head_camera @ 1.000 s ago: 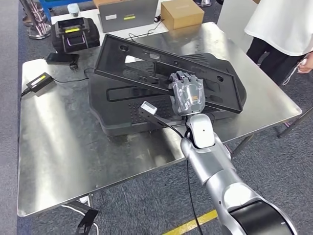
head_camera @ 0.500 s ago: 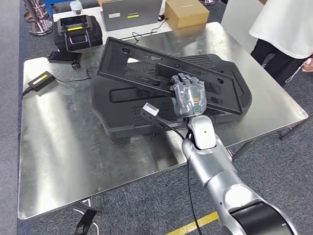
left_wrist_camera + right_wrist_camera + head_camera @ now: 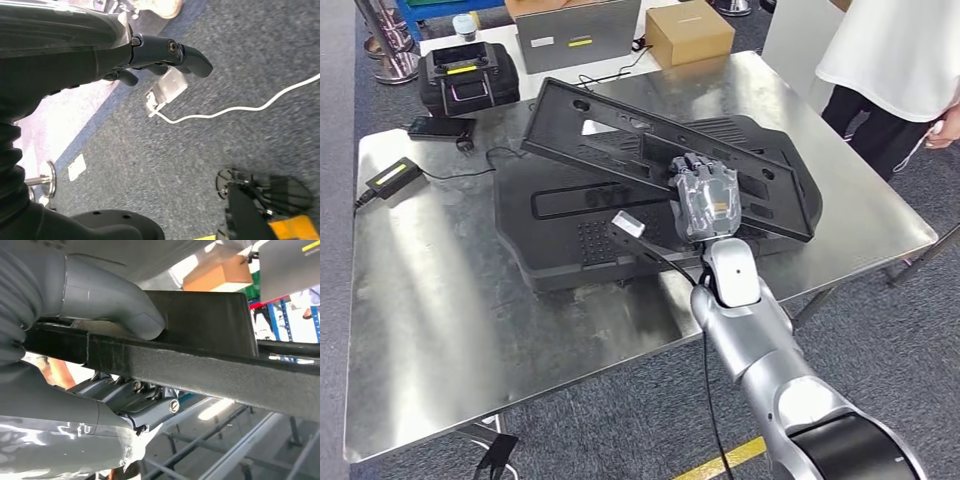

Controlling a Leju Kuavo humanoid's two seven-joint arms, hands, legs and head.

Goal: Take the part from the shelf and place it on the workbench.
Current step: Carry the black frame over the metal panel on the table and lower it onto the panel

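A long black plastic frame part (image 3: 622, 135) lies tilted above a larger black moulded part (image 3: 569, 230) on the steel workbench (image 3: 433, 330). My right hand (image 3: 703, 195) grips the frame's near edge, towards its right end. Up close in the right wrist view, the thumb (image 3: 113, 295) lies on one face of the frame's black rail (image 3: 196, 370) and the fingers (image 3: 132, 400) press on the other face. My left hand (image 3: 158, 55) hangs over grey carpet with its fingers bent, holding nothing.
At the workbench's far side are a black case (image 3: 467, 75), a grey laptop (image 3: 576, 30), a cardboard box (image 3: 690, 30) and a power brick with cable (image 3: 392, 175). A person in white (image 3: 893, 50) stands at the far right corner. A white cable (image 3: 234, 107) lies on the floor.
The camera has shifted a little between frames, so the whole scene slides. My right hand keeps its grip on the frame, which stays tilted over the larger part.
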